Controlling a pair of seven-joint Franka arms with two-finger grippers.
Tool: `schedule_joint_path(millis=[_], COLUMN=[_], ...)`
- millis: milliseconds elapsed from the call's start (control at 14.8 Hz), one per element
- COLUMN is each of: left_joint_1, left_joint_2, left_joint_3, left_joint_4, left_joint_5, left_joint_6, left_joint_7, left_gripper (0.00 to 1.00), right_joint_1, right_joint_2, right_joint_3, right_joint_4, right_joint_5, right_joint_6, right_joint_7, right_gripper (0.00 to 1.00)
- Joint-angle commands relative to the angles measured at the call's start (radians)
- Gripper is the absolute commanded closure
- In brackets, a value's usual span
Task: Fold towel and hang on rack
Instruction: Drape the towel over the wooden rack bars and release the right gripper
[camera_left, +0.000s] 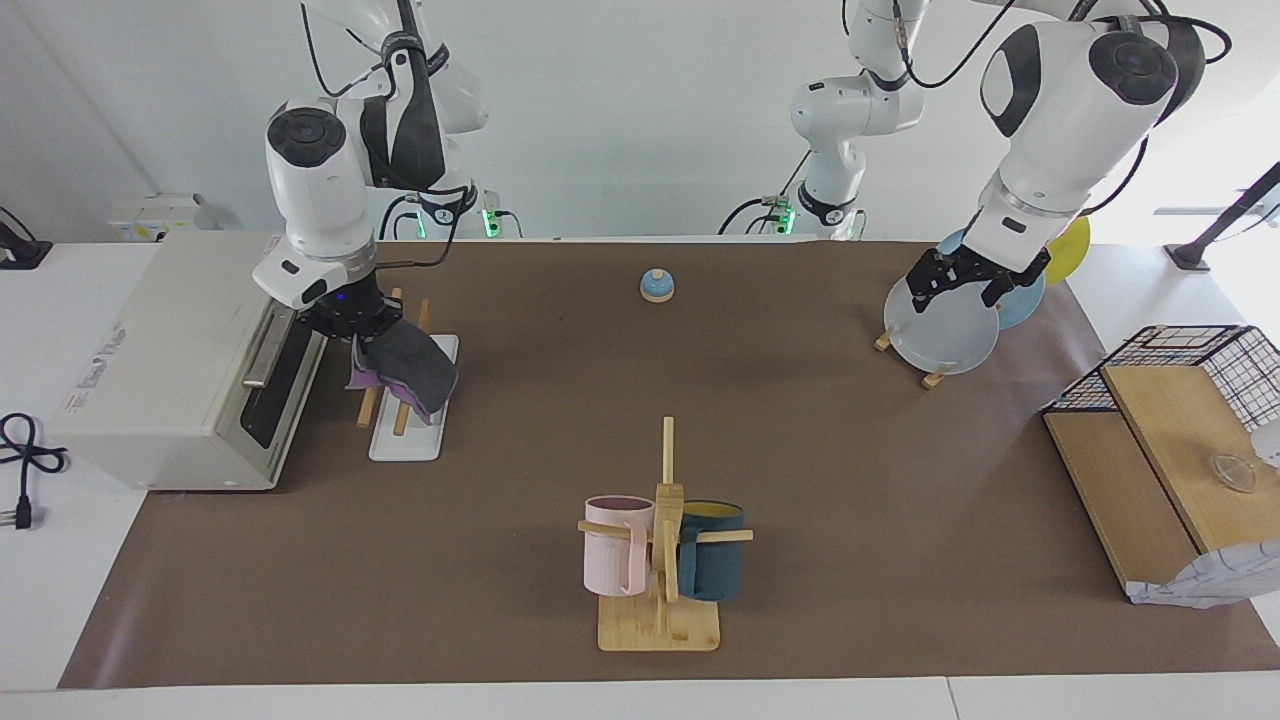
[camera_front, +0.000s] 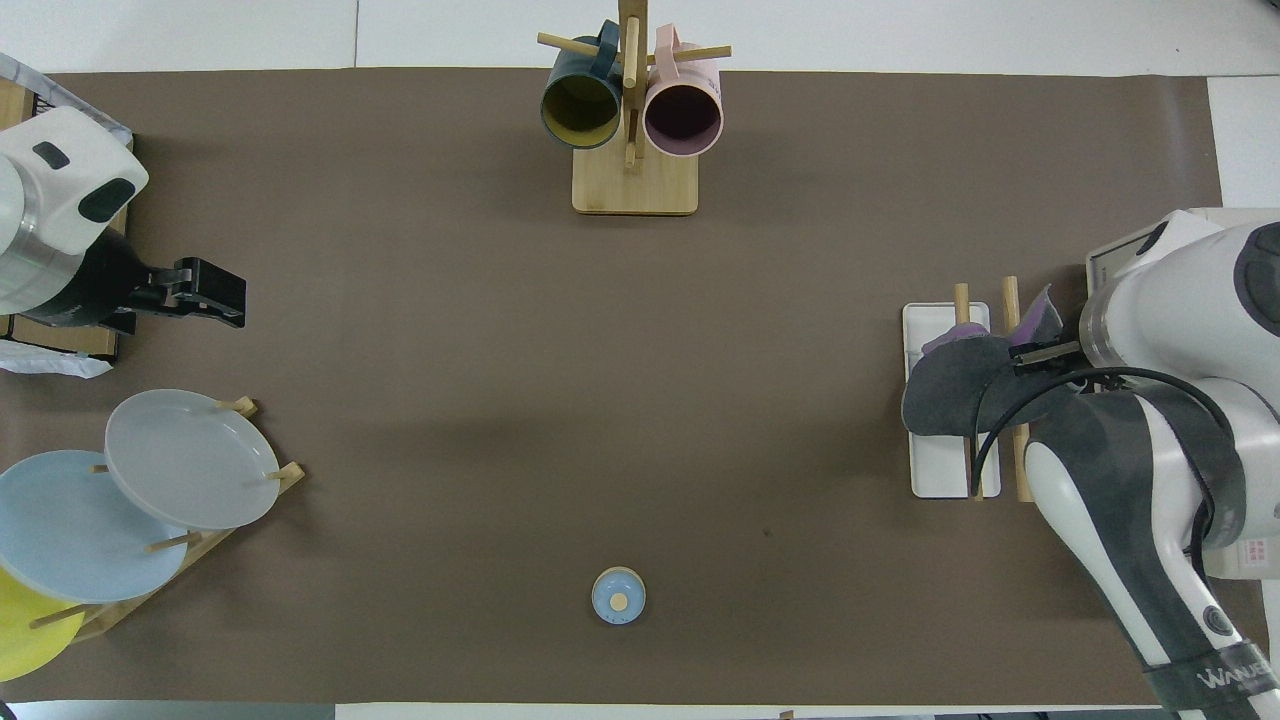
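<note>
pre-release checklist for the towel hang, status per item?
1. Right tool shut on the towel: ok.
2. Towel folded, grey face out, purple edge showing: ok.
3. Towel over the rack, draped across both rods: ok in the overhead view.
4. Towel weight fully on the rods, not on the tool: cannot tell.
5. Left tool open, waiting beside the plate stand, away from the rack: ok.
6. Toaster oven beside the rack, room for the right arm to retreat: cannot tell.
</note>
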Motion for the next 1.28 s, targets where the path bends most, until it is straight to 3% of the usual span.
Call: schedule_joint_path(millis=[0,473,541,676,743,1014,1216], left_joint_1=[-0.013,-0.005,-0.004,-0.002,-0.001,0.001,-0.001], left_joint_2=[-0.003,-0.006,-0.008,-0.008,-0.009,-0.012,-0.012], left_joint_3=[0.017,0.017,0.017,0.017,0.020,0.026,0.024], left_joint_4=[0.026,0.020,0.020,0.020,0.019,0.019,0.019], left_joint_5=[-0.011,-0.022,-0.030,-0.060,-0.060,-0.059,-0.051], left_joint_6=[-0.012,-0.004,-0.004,-0.001,0.000,0.000,0.004], left_joint_7=[0.023,0.080,0.079,0.076,0.076,0.086,0.082], left_gripper=[0.00,0.00,0.00,0.00,0.00,0.00,0.00], right_joint_1=[-0.024,-0.040,-0.038,-0.040,-0.040,-0.037,-0.031], right_joint_2=[-0.012,-0.019,-0.019,-0.018,-0.018,-0.018,-0.018], right_joint_3=[0.001,-0.002,-0.002,-0.002,-0.002,-0.004,-0.002], right_joint_4=[-0.004,-0.021,-0.021,-0.018,-0.017,0.014,0.095], right_joint_5=[-0.021,-0.018,-0.018,-0.016,-0.016,-0.009,-0.005], right_joint_6=[-0.029,-0.026,-0.025,-0.025,-0.026,-0.043,-0.112], right_joint_7=[-0.054,-0.050,-0.050,-0.064,-0.071,-0.085,-0.085], right_gripper=[1.00,1.00,0.83,0.16,0.00,0.00,0.00])
